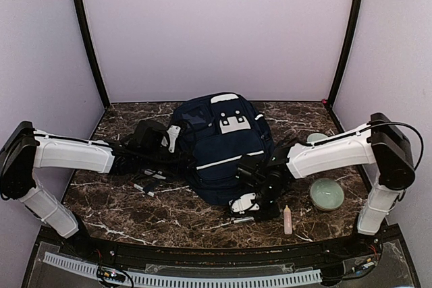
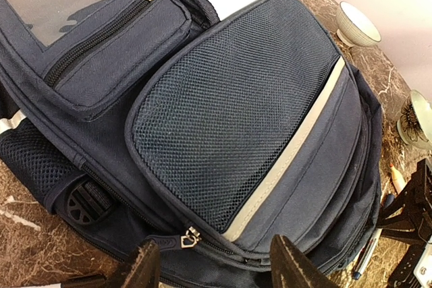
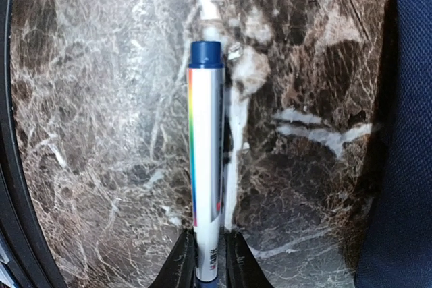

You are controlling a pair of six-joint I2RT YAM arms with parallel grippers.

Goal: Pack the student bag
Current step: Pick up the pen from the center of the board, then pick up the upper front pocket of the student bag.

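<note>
The student bag (image 1: 223, 146) is laid flat at the centre of the top view, pockets seemingly zipped. A blue-capped marker (image 3: 206, 166) is clamped in the right gripper (image 3: 208, 264); the left gripper (image 2: 216, 268) is spread apart above the bag. A pocket probably must be unzipped next.

A robotics lab test cell: plain lilac panel walls (image 1: 216, 25) and black corner posts (image 1: 87, 38) box in a marble-patterned tabletop (image 1: 169, 217), with a slotted cable duct (image 1: 202, 278) along its near edge.
</note>
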